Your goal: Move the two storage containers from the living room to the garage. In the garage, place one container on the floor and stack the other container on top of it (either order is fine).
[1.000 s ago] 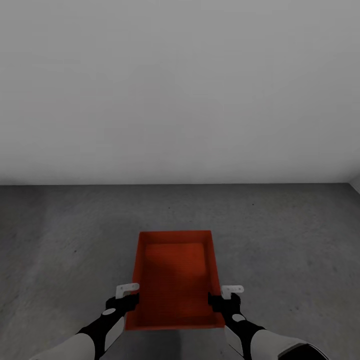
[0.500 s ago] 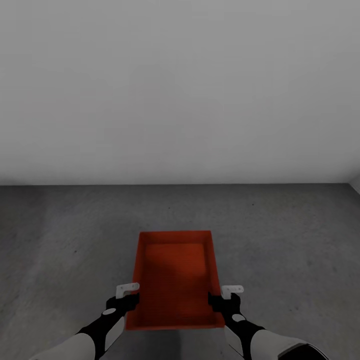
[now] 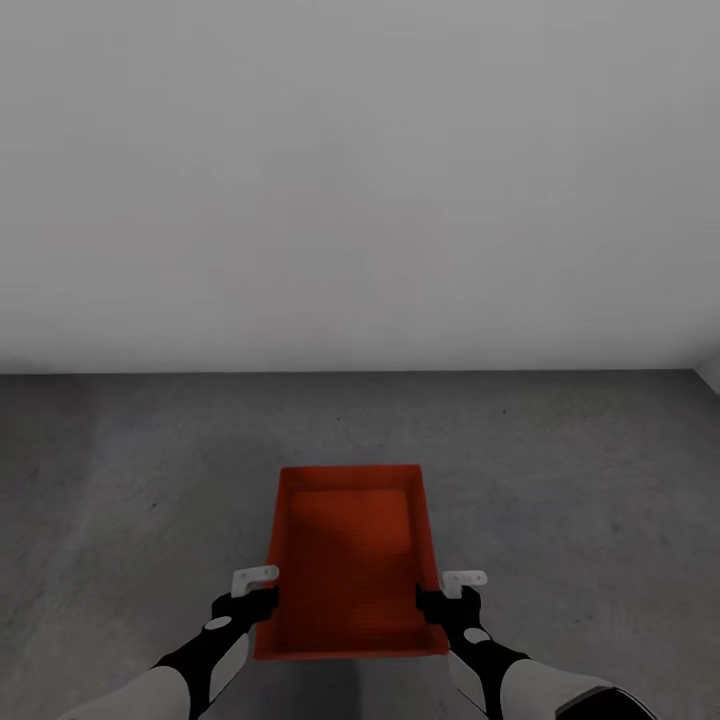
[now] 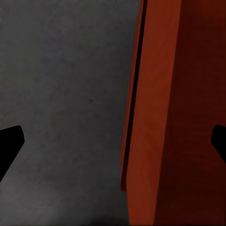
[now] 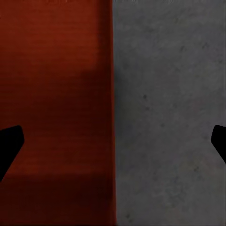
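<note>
You are in the garage, facing a plain white wall [image 3: 360,180], with two red-orange storage containers [image 3: 350,560], one stacked on the other, between your two grippers on the dark grey concrete floor [image 3: 560,470]. Whether the upper one rests fully on the lower or hangs a little above it cannot be told from here; in the left wrist view a dark gap runs along the upper container's outer wall [image 4: 150,117], which may only be shadow.

The left gripper [image 3: 252,598] sits at the upper container's left long wall, near its close end, and the right gripper [image 3: 447,600] at the matching spot on the right long wall. In both wrist views the jaws stand wide apart: each gripper straddles its wall, one black fingertip [image 4: 9,143] out over the concrete and the other over the bin's inside, neither pressing the wall. In the right wrist view the rim edge runs down between the spread fingertips, with the bin's floor [image 5: 56,108] on one side and concrete [image 5: 169,108] on the other.

Treat the upper bin as stiff, light and empty, with smooth walls that will likely slip under a weak pinch. Take hold on the rims of the two long walls, opposite each other; a grip nearer mid-length would probably carry it more level than this near-end hold, where the far end may droop.
</note>
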`<state>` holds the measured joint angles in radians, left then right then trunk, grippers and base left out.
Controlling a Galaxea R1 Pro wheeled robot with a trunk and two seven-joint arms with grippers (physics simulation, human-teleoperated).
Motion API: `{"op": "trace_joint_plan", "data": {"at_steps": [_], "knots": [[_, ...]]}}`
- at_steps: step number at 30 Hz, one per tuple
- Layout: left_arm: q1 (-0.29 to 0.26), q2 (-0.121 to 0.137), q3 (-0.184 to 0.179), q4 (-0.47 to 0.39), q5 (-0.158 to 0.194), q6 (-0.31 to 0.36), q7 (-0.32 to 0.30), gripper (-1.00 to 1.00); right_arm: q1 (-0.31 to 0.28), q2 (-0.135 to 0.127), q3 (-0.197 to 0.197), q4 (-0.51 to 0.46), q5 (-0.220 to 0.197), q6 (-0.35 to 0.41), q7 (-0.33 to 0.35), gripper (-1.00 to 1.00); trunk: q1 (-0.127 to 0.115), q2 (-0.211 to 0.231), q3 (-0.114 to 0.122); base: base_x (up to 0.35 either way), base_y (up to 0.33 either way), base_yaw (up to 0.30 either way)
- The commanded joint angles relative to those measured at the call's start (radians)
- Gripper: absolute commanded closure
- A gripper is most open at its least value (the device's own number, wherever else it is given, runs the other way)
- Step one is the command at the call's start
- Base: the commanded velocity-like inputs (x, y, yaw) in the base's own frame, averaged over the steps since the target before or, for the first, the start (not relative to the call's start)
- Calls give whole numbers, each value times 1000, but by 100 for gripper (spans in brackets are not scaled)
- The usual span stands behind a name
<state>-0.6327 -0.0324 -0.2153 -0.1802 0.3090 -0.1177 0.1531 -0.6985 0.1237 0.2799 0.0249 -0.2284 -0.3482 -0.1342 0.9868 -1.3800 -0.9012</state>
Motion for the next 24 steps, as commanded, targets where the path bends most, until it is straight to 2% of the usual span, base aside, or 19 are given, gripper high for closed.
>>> {"op": "trace_joint_plan", "data": {"at_steps": [1, 24], "knots": [[-1, 0, -9, 1, 9, -4, 5, -100, -1, 1, 9, 3, -8, -5, -2, -100, -4, 7, 3, 0, 0, 0], [0, 0, -9, 1, 9, -5, 5, -100, -1, 1, 9, 3, -8, -5, -2, -100, -92, 168, 75, 0, 0, 0]]}}
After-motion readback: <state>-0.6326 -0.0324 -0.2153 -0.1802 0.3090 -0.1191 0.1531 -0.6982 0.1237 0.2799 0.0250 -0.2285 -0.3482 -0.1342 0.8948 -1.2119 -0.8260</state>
